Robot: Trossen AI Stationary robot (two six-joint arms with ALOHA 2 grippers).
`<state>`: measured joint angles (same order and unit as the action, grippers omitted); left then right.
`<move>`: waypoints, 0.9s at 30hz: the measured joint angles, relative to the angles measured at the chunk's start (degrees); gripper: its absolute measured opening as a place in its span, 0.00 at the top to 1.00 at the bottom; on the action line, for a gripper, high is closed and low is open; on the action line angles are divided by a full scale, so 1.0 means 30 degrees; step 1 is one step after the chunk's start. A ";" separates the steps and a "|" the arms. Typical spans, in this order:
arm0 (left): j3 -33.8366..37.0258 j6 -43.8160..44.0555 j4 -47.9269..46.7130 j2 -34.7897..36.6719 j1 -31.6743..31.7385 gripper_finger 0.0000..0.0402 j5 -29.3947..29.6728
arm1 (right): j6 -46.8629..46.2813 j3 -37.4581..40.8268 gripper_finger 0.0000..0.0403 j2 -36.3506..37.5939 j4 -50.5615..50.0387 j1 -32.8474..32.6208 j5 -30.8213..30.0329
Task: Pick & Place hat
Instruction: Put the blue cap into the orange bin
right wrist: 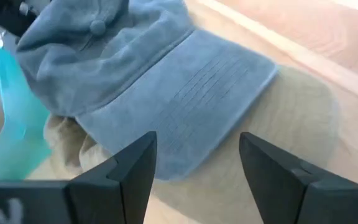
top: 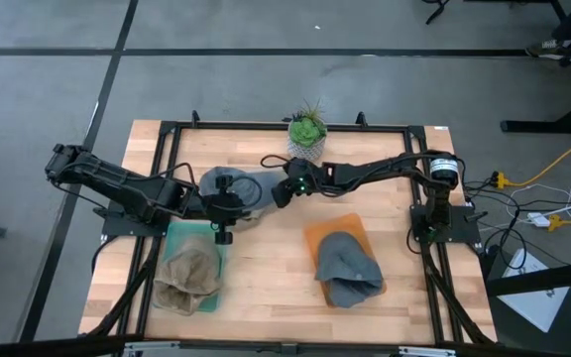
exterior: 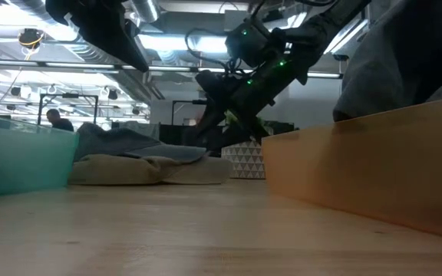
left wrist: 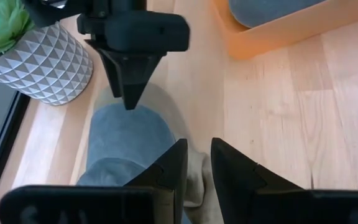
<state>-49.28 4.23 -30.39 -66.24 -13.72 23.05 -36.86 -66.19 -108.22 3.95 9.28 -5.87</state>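
A grey-blue cap [top: 234,185] lies on a beige cap [right wrist: 303,118] at the table's far middle. In the right wrist view the blue cap's brim [right wrist: 204,93] lies flat over the beige brim. My right gripper [right wrist: 197,135] hangs open over that brim, one finger to each side, touching nothing. It also shows in the left wrist view as the right gripper [left wrist: 129,93], pointing down. My left gripper [left wrist: 197,146] reaches in from the left beside the blue crown [left wrist: 98,174], its fingers nearly together with nothing between them. My left gripper has a bit of the beige cap's cloth [left wrist: 197,180] well below its two fingers, beside the blue cap's crown. It comes slanting down from the table's left. The fingers touch nothing. The caps still lie on the table.
A potted plant [top: 307,134] stands just beyond the caps. A teal tray [top: 178,233] at the near left holds another beige hat [top: 188,278]. An orange tray [top: 317,236] at the near right holds a grey hat [top: 347,263]. Bare wood lies between the trays.
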 joint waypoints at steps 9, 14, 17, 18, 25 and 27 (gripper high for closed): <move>0.0002 0.0017 0.0137 0.0000 0.0000 0.83 0.0007 | -0.0962 0.0000 0.44 -0.0146 0.0167 0.0116 0.0531; 0.0002 0.0180 0.0130 0.0000 0.0000 0.84 0.0008 | -0.1797 0.0000 0.44 -0.0146 0.0171 0.0115 0.0525; 0.0002 0.0382 0.0137 0.0000 0.0000 0.83 0.0007 | -0.2217 0.0000 0.44 -0.0342 0.0328 0.0115 0.0520; 0.0002 0.0401 0.0137 0.0000 0.0000 0.83 0.0007 | -0.2418 0.0000 0.44 -0.0473 0.0413 0.0115 0.0588; 0.0002 0.0845 0.0123 0.0000 -0.0007 0.84 -0.0008 | -0.2832 -0.0031 0.44 -0.1806 0.3018 0.0122 0.1486; 0.0002 0.0845 0.0122 0.0000 -0.0015 0.84 -0.0015 | -0.2718 -0.0024 0.44 -0.1843 0.3617 0.0115 0.1533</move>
<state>-49.28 6.76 -30.02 -66.24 -13.76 23.00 -45.01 -66.27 -113.75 14.80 9.63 -1.27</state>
